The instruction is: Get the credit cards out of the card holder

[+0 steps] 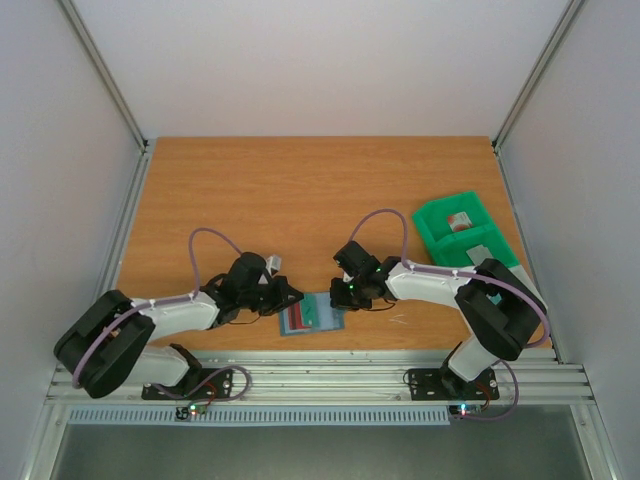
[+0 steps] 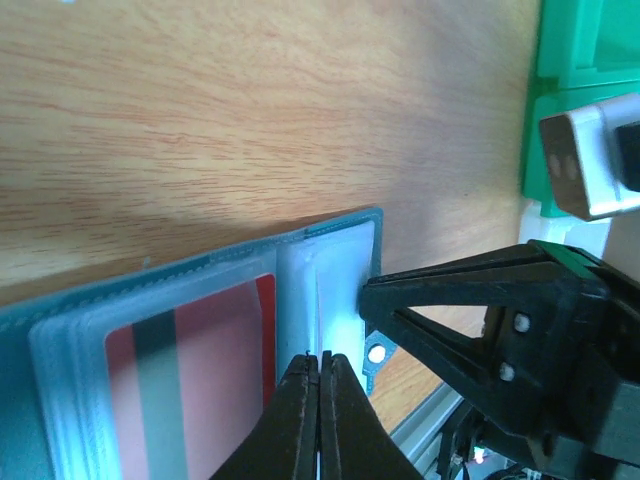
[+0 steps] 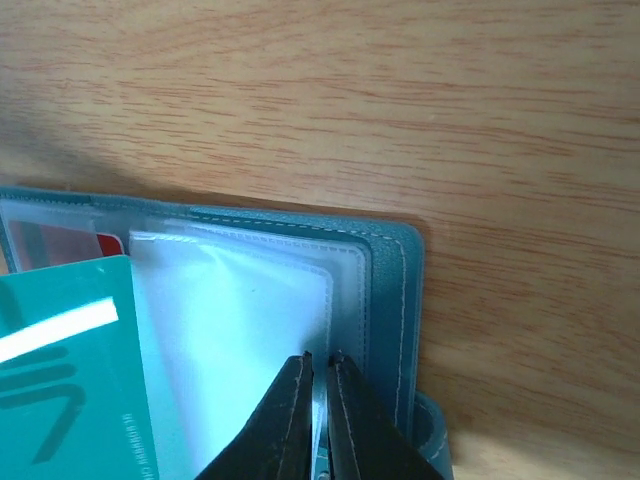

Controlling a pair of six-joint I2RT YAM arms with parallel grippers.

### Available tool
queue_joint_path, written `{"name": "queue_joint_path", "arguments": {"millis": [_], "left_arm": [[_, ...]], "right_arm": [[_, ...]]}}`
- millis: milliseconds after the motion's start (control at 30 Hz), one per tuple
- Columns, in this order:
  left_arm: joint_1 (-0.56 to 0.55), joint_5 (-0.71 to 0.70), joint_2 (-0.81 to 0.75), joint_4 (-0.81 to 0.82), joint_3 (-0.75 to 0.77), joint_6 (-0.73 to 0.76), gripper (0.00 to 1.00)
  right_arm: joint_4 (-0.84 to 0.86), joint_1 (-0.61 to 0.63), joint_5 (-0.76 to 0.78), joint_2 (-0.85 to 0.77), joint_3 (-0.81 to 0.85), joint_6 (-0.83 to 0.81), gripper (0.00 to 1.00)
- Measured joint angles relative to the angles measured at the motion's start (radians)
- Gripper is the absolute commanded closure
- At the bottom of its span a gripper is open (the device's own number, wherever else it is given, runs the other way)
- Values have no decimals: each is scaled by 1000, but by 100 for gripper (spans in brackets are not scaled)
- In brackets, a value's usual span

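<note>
near the front edge of the counter (image 1: 300, 190), between the two arms, the card holder (image 1: 312, 319) lies spread open and flat, its blue-grey cover down and its clear sleeves facing up. the left jaws come at it from the left and the right jaws from the right, both low over it.

the left jaws are clenched, their black fingertips (image 2: 295, 420) pressed together over the pale middle fold of the sleeves; a teal card is caught between them. just left of them a red card (image 2: 215, 360) with a dark stripe sits behind the clear plastic of a pocket.

the right jaws are nipped nearly together, fingertips (image 3: 290, 420) on the outer clear sleeve close to the holder's stitched right edge, with a thin sliver of that sleeve showing between them. the teal card (image 3: 70, 380), with a white stripe, is held up over the sleeves to their left by the left jaws.

well apart, at the right side of the counter, stands a green bin (image 1: 445, 215) with two compartments, a small red-and-white item in the far one and a flat grey piece in the near one.
</note>
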Motion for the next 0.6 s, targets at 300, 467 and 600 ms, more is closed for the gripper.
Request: {"name": "queue_joint_path", "arguments": {"millis": [300, 467, 600], "left_arm": [[0, 17, -113, -192, 99, 109, 100], [0, 66, -166, -281, 134, 172, 100], [0, 138, -192, -322, 159, 211, 100]], "right_arm": [[-96, -53, -24, -128, 1, -114, 87], [-193, -69, -51, -252, 70, -222, 83], [-257, -69, -126, -340, 108, -312, 78]]}}
